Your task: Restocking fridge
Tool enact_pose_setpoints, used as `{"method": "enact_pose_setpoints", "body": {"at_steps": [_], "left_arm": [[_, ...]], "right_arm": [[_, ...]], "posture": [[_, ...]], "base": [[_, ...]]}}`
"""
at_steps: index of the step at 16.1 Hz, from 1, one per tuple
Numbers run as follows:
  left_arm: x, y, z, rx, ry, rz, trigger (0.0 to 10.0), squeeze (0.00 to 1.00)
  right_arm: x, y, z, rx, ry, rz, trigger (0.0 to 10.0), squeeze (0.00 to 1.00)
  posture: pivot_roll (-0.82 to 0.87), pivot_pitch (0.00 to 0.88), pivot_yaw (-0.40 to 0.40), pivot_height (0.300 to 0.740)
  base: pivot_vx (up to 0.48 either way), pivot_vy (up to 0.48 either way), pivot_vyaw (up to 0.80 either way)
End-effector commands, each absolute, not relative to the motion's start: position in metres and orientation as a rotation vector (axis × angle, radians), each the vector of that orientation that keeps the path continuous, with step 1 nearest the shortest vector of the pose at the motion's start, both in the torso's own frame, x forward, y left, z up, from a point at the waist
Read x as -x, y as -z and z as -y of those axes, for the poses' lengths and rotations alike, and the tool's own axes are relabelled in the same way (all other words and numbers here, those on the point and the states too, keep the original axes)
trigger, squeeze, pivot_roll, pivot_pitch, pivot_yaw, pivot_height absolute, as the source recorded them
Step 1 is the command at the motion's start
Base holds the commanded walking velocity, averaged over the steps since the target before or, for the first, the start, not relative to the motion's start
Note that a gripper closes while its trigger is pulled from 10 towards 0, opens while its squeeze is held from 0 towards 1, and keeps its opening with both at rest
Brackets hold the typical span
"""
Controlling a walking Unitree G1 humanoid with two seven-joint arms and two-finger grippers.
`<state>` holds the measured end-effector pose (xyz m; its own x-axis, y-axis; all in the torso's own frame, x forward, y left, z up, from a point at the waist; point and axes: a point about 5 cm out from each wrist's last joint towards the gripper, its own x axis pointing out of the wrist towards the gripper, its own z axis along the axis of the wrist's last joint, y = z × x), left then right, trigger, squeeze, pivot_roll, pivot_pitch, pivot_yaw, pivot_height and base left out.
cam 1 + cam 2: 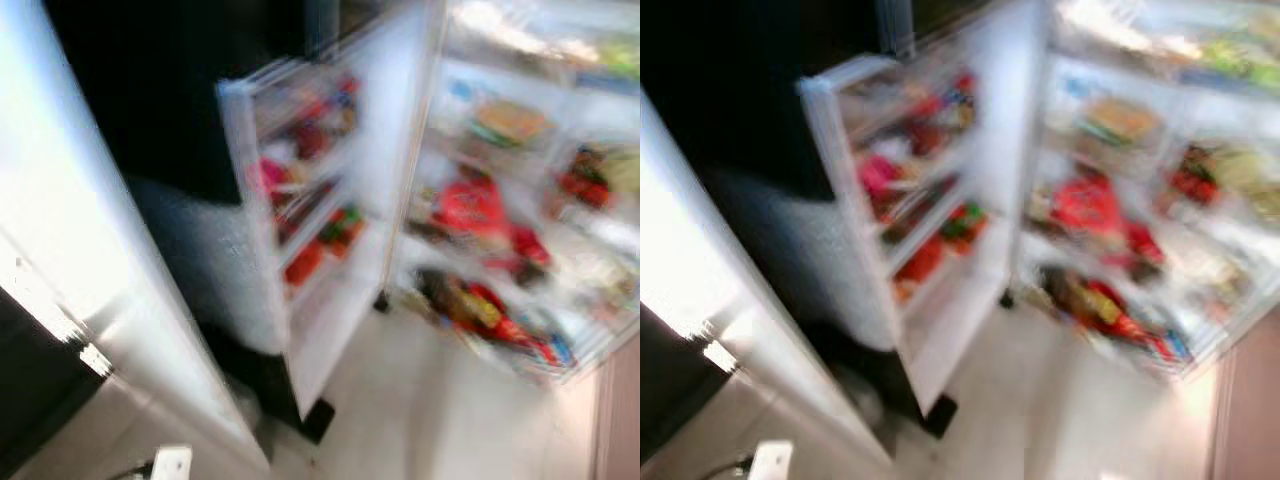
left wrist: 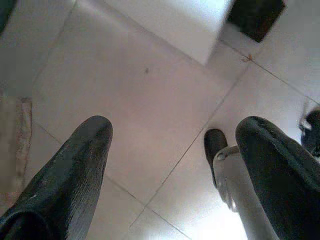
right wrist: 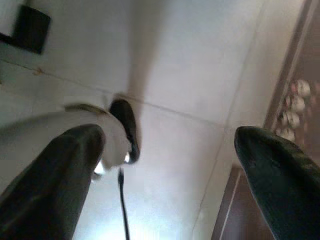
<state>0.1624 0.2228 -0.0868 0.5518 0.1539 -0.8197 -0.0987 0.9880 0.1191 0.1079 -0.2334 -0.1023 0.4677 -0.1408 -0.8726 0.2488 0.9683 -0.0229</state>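
While both arms hang low over the pale tiled floor (image 2: 150, 100), the fridge (image 1: 520, 200) stands open ahead of and above the grippers, its shelves crowded with blurred red, yellow and green packages that cannot be told apart. The fridge door (image 1: 300, 230) is swung wide toward the robot's left, its racks holding more red and green items, also too blurred to identify. A second white door panel (image 1: 90, 250) slants across the near left of the head view.

The left gripper (image 2: 175, 170) points down at the tiles, its two black fingers (image 2: 75, 175) spread well apart with nothing between them; beyond its tips lie the bottom corner of a white panel and a dark foot-like block. One of the robot's own silver legs with a dark foot shows near its fingers.

The right gripper (image 3: 170, 180) likewise hangs over the floor, fingers (image 3: 280, 175) held wide and empty, a brown wooden edge to one side and a thin black cable (image 3: 122, 205) trailing below.
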Motion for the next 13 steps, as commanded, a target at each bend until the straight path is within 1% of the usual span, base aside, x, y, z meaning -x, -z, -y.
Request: {"method": "enact_pose_setpoints", "body": {"at_steps": [1, 4, 6, 9, 10, 11, 12, 13], "left_arm": [[-0.167, 0.085, -0.224, -0.066, -0.154, -0.966, 10.0, 0.0], [-0.167, 0.085, -0.224, -0.069, -0.152, -0.964, 10.0, 0.0], [-0.167, 0.085, -0.224, -0.07, -0.153, -0.964, 10.0, 0.0], [-0.167, 0.084, -0.226, -0.075, -0.157, -0.964, 10.0, 0.0], [-0.167, 0.084, -0.227, -0.079, -0.157, -0.964, 10.0, 0.0], [-0.167, 0.084, -0.228, -0.081, -0.157, -0.964, 10.0, 0.0], [-0.167, 0.084, -0.228, -0.083, -0.156, -0.964, 10.0, 0.0], [-0.168, 0.083, -0.228, -0.087, -0.153, -0.962, 10.0, 0.0]], "right_arm": [[-0.11, 0.101, 0.233, -0.114, 0.248, -1.044, 10.0, 0.0], [-0.111, 0.101, 0.234, -0.107, 0.268, -1.029, 10.0, 0.0], [-0.11, 0.101, 0.237, -0.101, 0.329, -1.02, 10.0, 0.0], [-0.106, 0.099, 0.242, -0.091, 0.494, -0.985, 10.0, 0.0], [-0.104, 0.098, 0.245, -0.074, 0.595, -0.958, 10.0, 0.0], [-0.108, 0.093, 0.254, -0.044, 0.667, -0.925, 10.0, 0.0], [-0.116, 0.084, 0.271, -0.022, 0.734, -0.868, 10.0, 0.0], [-0.125, 0.063, 0.309, 0.022, 0.882, -0.751, 10.0, 0.0]], "posture": [[-0.09, 0.019, 0.066, 0.74], [-0.1, 0.016, 0.071, 0.74], [-0.1, 0.014, 0.073, 0.74], [-0.11, 0.013, 0.081, 0.74], [-0.11, 0.013, 0.082, 0.74], [-0.12, 0.013, 0.085, 0.74], [-0.12, 0.014, 0.086, 0.74], [-0.12, 0.013, 0.089, 0.74]], "base": [[0.0, 0.0, 0.0], [0.0, 0.0, 0.0], [0.0, 0.0, 0.0], [0.0, 0.0, 0.0], [0.0, 0.0, 0.0], [0.0, 0.0, 0.0], [0.0, 0.0, 0.0], [0.0, 0.0, 0.0]]}}
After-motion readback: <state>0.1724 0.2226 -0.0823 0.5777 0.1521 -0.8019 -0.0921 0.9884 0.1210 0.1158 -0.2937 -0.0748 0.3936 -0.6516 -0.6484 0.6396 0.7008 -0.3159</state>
